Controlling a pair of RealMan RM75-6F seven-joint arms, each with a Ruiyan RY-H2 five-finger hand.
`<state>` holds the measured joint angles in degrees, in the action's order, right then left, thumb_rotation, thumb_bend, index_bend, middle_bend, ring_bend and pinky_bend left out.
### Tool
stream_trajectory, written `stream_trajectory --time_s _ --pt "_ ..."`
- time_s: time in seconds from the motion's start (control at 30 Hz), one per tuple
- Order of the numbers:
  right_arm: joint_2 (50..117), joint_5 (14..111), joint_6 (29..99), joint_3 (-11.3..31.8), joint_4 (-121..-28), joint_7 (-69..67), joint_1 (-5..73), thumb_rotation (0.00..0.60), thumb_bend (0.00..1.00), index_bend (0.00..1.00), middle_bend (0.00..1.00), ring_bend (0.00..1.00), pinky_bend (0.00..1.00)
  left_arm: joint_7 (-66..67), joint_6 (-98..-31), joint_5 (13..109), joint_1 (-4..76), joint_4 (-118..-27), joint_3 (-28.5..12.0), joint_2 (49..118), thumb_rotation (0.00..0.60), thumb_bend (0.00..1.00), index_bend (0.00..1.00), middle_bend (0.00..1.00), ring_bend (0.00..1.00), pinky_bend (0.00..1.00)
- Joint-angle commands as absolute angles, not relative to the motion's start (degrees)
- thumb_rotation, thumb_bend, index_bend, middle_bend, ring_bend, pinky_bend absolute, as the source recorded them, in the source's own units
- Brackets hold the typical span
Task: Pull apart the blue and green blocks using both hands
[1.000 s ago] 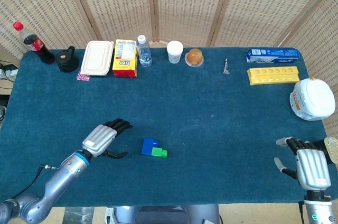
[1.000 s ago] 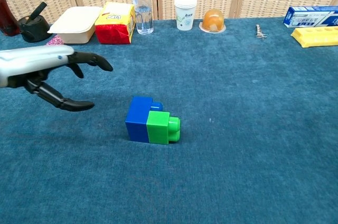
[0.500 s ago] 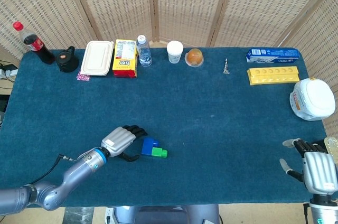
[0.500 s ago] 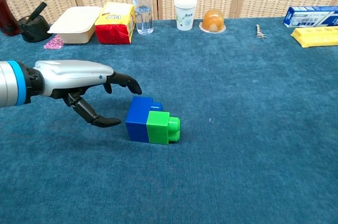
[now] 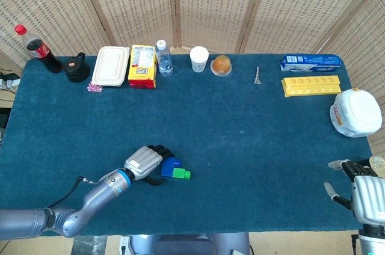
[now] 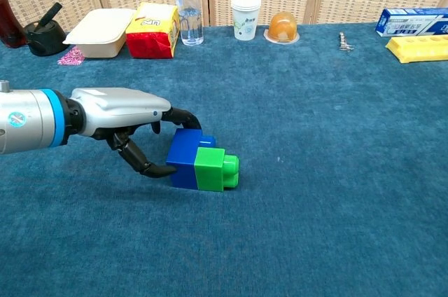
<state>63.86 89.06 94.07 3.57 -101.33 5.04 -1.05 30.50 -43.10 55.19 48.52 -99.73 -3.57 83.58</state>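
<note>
Head view: your left hand [image 5: 144, 163] reaches the blue block [image 5: 170, 166], still joined to the green block [image 5: 181, 174] on the table [image 5: 252, 147]; right hand [image 5: 367, 193] spread, well apart. Chest view: fingers [image 6: 183, 119] bracket the blue block, grip unclear; separation remains.

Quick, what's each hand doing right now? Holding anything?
Left hand: fingers around the blue block, touching it; firm grip cannot be told.
Right hand: open, holding nothing, at the table's edge.
</note>
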Motion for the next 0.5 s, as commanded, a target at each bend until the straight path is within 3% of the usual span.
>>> stream_trajectory --time_s 0.03,0.27,0.5 --pt "63.9 89.0 94.2 3.7 -101.1 4.7 -1.2 0.600 0.28 0.40 0.45 0.49 0.44 31.7 -44.1 54.1 49.3 -99.3 -3.0 84.4 0.374 0.37 0.24 0.22 0.18 0.29" --pt "63.7 89.0 94.7 4.0 -100.9 3.7 -1.6 0.600 0.28 0.40 0.45 0.49 0.44 33.4 -45.1 51.7 51.3 -98.0 -2.5 86.0 0.374 0.38 0.31 0.25 0.19 0.30" --pt "63.6 89.0 94.8 4.2 -101.1 3.5 -1.7 0.600 0.28 0.40 0.45 0.49 0.44 30.8 -45.9 52.8 51.9 -96.9 -3.7 87.1 0.377 0.44 0.41 0.33 0.27 0.36"
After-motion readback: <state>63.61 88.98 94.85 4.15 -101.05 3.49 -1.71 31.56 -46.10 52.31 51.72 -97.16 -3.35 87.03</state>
